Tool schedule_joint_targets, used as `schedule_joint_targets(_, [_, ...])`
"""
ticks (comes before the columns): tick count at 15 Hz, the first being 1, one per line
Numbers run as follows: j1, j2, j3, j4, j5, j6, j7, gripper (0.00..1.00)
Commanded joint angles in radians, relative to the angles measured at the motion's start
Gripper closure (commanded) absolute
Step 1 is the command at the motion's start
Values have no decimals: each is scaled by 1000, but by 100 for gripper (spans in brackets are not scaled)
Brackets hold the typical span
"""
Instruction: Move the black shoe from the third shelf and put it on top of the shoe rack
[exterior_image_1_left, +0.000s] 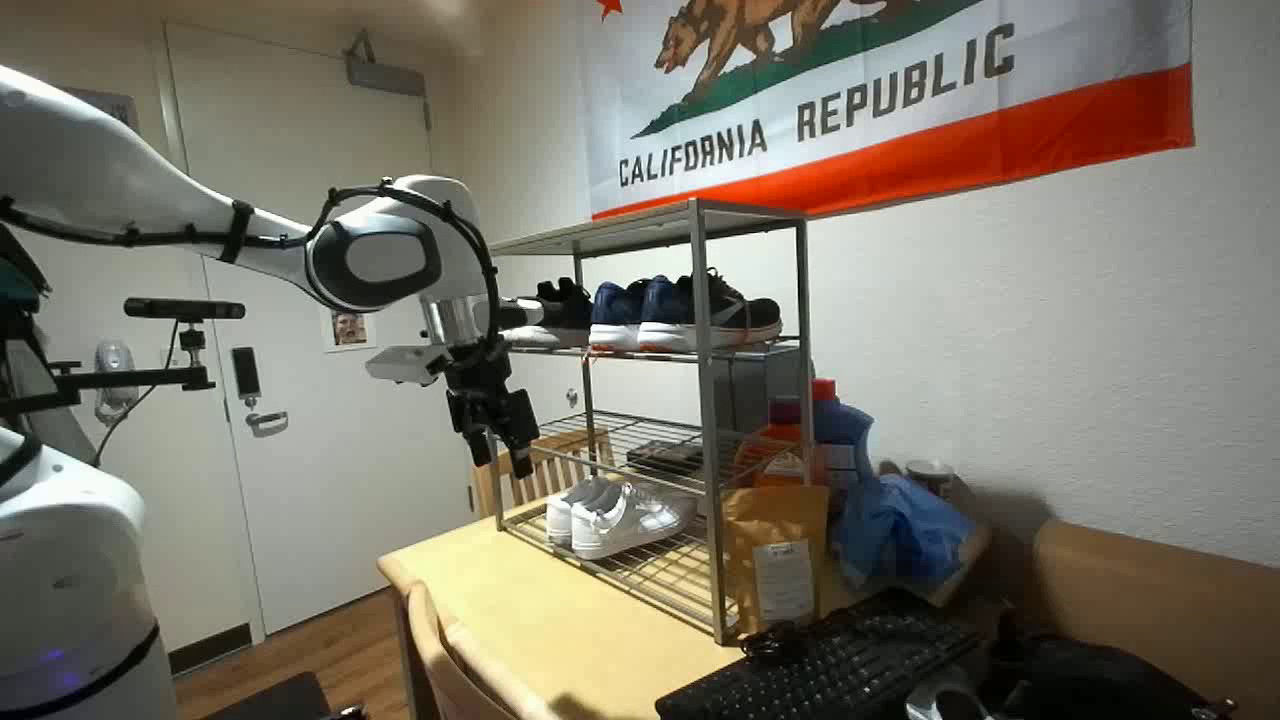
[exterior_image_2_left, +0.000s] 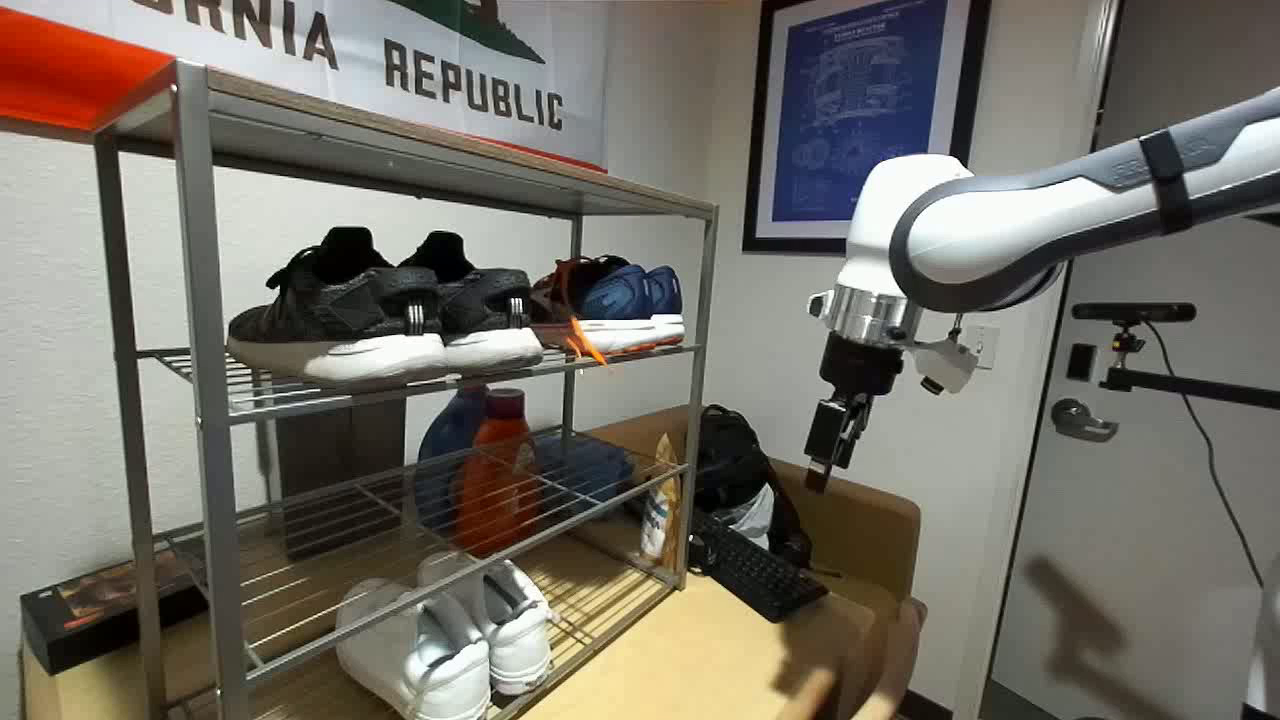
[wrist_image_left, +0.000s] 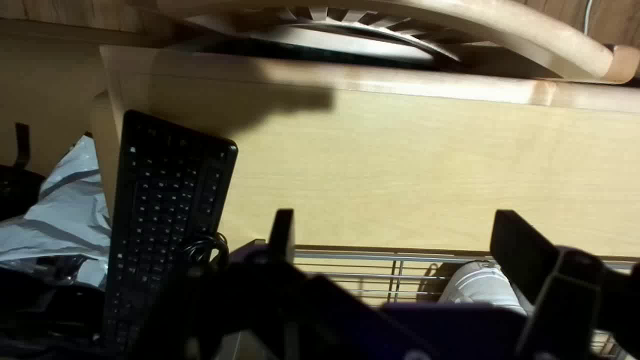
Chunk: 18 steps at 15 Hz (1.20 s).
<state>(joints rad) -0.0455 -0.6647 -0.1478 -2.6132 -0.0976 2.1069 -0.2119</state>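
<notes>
Pale table, bearing one grey shoe rack. In an exterior view: two black shoes on its third shelf from the bottom, left of the blue shoes; your gripper right of the rack, jaws apart.

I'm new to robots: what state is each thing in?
Black two-fingered gripper: open, holding nothing.
Grey metal shoe rack: upright.
Black low-cut sneakers: upright, shelved.
Blue white-soled sneakers: upright, orange lace dangling.
White low shoes: upright, shelved.
Orange plastic bottle: upright, capped.
Off-white door: shut.
</notes>
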Motion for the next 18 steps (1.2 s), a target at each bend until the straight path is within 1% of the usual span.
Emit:
schedule_joint_targets(1, [-6, 1, 6, 2, 4, -3, -3, 0])
schedule_joint_targets(4, [36, -2, 48, 49, 6, -18, -14, 0])
schedule_joint_targets(6, [71, 1, 67, 83, 15, -8, -24, 0])
schedule_joint_targets(8, [83, -4, 89, 95, -9, 55, -24, 0])
schedule_joint_targets(10, [100, 6, 86, 113, -3, 78, -41, 0])
schedule_joint_targets(12, [118, 10, 75, 124, 0, 54, -83, 0])
schedule_joint_targets(13, [112, 11, 82, 125, -18, 49, -90, 0])
schedule_joint_targets(15, [127, 3, 64, 118, 0, 68, -132, 0])
schedule_joint_targets(18, [140, -2, 40, 105, 61, 171, -118, 0])
